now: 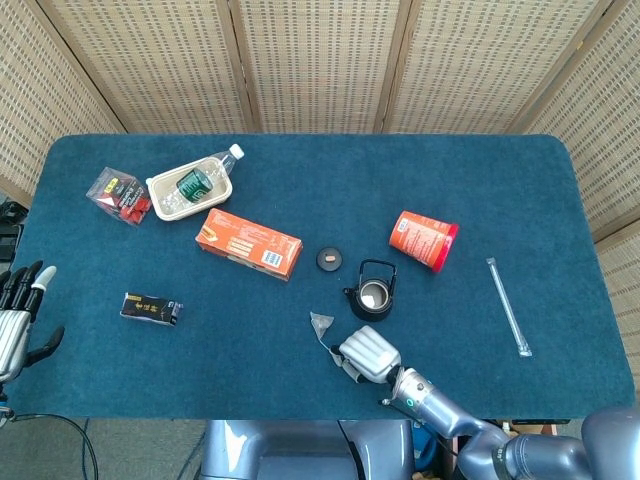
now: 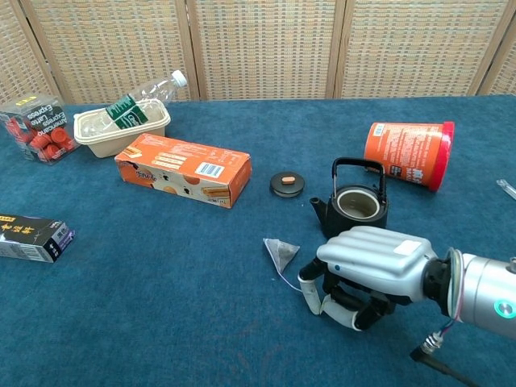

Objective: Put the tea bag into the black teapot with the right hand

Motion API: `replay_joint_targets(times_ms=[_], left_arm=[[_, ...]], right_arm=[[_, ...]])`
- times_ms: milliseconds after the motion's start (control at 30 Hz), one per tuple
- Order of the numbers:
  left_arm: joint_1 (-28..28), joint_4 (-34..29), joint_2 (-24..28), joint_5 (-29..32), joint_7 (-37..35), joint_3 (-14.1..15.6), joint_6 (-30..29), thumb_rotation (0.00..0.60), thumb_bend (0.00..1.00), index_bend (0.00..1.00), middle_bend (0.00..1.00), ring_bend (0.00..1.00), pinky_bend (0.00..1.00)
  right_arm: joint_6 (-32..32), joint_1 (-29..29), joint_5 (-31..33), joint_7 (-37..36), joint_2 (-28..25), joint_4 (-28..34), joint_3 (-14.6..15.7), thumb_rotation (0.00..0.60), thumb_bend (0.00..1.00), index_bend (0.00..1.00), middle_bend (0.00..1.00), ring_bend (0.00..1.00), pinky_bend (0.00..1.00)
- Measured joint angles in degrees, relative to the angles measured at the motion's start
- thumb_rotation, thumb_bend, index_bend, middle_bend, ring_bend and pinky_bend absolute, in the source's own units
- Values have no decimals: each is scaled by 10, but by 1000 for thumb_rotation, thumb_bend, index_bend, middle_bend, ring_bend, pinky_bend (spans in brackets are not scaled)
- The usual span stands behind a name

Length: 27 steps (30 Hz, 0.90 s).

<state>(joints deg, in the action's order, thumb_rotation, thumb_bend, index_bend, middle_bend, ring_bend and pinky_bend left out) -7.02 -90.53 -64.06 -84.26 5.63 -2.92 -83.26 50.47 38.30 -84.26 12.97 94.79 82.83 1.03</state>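
Tea bag lies flat on the blue table, a small grey pyramid-shaped sachet with its thin string trailing off toward the near edge, and it sits just beside the right hand, on that hand's thumb side, to the left of the fingers as the chest view shows them. The fingertips are curled downward and inward under the palm, resting on or just above the cloth; the end of the string is pinched between them. The bag itself is clearly apart from the fingers, not in them. The black teapot stands upright with its handle raised and its mouth open, just behind the hand and slightly to the right of the bag; its small round lid lies on the table near it, further back and left. So the pickup, as I judge it, calls for the hand to lift the bag by its string, then carry it back and up over the pot's opening, a short path. The left hand hangs at the far left table edge, fingers apart and holding nothing, well away from everything that matters.
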Motion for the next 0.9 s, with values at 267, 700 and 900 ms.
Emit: replay_joint_targets(times_ms=[267,700,900], left_arm=[[0,-1,0,-1,1,0,-1,600,364,0,0,0,0],[-1,-1,0,0,1,0,2,600,364,0,0,0,0],[-1,-2,0,-1,2,0,0,600,363,0,0,0,0]], right_arm=[[1,0,-2,-4,-3,2,1,600,712,579,887,936,1000],[7,0,-6,-16,-13,8,-1,600,736,590,888,936,1000],[16,-1,-13,-22,-33,28,-3,600,737,592,888,936,1000]])
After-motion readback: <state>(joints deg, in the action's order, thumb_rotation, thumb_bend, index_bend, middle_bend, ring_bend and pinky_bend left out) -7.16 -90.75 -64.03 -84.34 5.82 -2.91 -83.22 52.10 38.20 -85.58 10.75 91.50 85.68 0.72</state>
